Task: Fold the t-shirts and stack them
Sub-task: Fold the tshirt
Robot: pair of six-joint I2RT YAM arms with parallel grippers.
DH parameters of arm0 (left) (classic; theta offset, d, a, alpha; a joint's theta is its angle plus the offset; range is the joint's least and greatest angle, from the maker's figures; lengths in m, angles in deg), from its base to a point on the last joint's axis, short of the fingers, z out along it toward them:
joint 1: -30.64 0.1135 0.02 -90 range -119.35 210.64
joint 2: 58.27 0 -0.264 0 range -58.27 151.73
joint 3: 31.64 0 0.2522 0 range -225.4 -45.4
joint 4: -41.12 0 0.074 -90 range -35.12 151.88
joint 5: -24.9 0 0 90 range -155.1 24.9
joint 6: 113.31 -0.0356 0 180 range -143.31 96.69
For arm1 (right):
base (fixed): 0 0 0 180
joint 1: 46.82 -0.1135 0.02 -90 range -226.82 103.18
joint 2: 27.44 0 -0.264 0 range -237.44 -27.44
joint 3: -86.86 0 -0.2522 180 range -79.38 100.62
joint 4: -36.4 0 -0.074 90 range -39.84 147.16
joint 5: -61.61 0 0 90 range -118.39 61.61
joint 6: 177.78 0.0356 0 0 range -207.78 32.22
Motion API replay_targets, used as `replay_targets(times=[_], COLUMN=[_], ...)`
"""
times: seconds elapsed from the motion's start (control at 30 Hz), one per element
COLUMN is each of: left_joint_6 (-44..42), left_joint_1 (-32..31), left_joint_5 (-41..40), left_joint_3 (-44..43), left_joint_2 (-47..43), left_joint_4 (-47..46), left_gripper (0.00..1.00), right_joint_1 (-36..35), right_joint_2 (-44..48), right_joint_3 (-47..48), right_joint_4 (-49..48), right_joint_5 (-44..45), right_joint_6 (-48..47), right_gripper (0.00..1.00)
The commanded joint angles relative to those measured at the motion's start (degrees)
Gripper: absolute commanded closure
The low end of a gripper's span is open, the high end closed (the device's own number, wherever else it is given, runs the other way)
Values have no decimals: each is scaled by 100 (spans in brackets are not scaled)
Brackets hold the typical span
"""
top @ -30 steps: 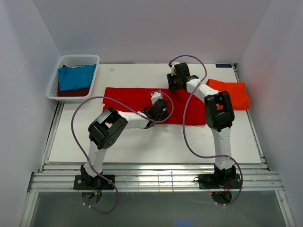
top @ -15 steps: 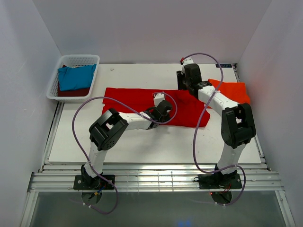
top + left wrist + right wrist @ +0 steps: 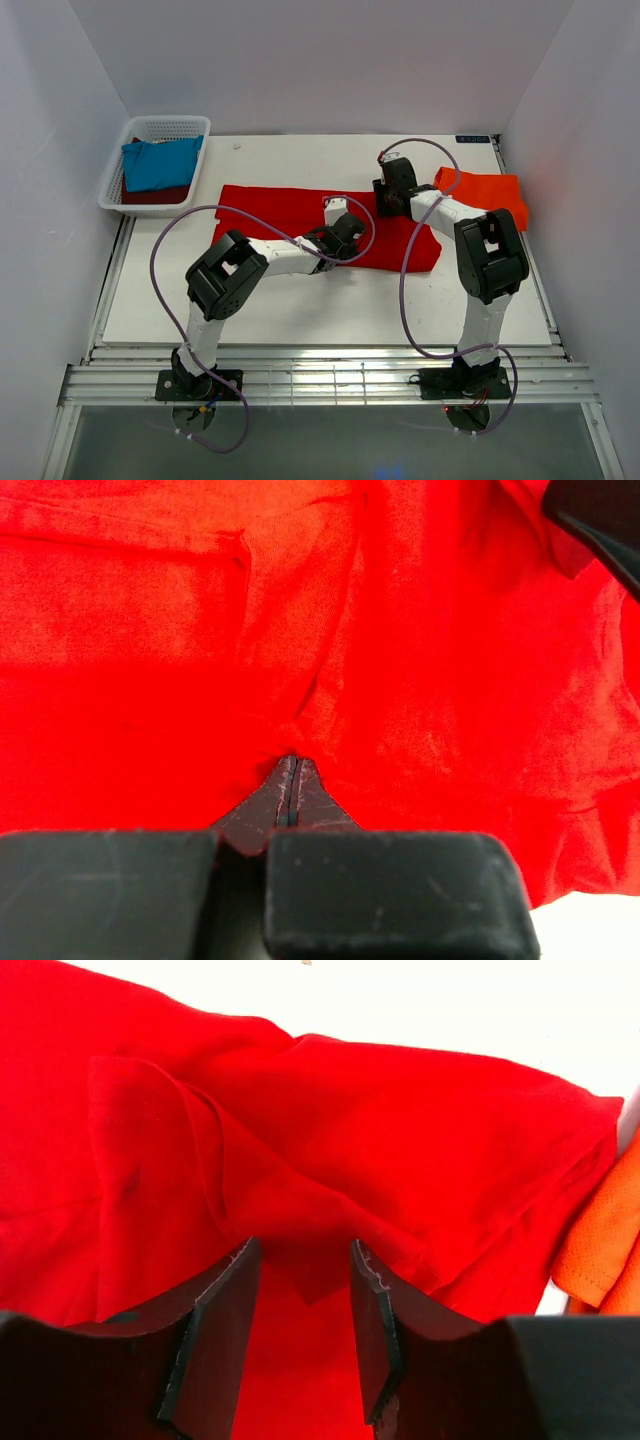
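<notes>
I'm looking at the bright red t-shirt (image 3: pixel 270 198) lying across the middle of the table (image 3: pixel 330 305), its long axis running left to right. The left part is lying flat and the right end is rumpling into folds. I cannot tell which end is the collar.

My left gripper (image 3: pixel 289 790) is sitting near the shirt's middle with its jaws closed tight, pinching a small ridge of the red cloth. My right gripper (image 3: pixel 303 1250) is hanging over the far right part of the same shirt. Its jaws are standing partly apart, with creased red cloth showing in the gap.

Just right of that, the orange-red t-shirt (image 3: pixel 490 198) is lying folded, its edge touching the red one. At the far left, well apart, the white mesh basket (image 3: pixel 165 125) is holding a teal-blue t-shirt (image 3: pixel 160 165) on top of a dark maroon one (image 3: pixel 155 195). Both forearms are crossing over the red shirt.
</notes>
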Motion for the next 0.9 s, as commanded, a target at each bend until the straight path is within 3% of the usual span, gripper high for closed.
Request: replay_targets(times=[0.0,0.4,0.77,0.87], left_joint_6=[-90,7,-2,7], left_joint_1=[-37,-28,-28,-28], left_joint_5=[-150,-133,-168,-159], left_joint_3=[22,101,180,198], left_joint_2=[-359,-377,-412,-412], left_joint_4=[336,336,362,371], left_gripper=[100,100,100,100], right_joint_1=[-17,-17,-17,-17], right_joint_2=[-22,285,92,119], right_joint_3=[15,-504,-240,-205], right_joint_4=[-5,100,13,-40], right_joint_5=[144,215,258,276], right_joint_6=[140,315,289,245], right_gripper=[53,53,54,59])
